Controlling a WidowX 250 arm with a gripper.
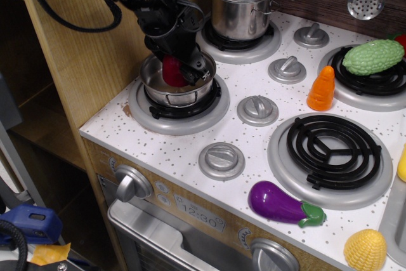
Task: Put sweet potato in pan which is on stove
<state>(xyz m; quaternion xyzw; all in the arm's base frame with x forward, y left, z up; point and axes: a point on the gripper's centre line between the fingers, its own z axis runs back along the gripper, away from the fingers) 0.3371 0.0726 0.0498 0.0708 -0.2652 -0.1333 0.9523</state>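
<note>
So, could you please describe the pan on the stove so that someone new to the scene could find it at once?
Start at the stove with its white speckled top and go to the burner at its front left corner, next to the wooden side panel. The pan sits there under the gripper, with the sweet potato in it. Unlike the taller lidded pot behind it, it is shallow and open.
</note>
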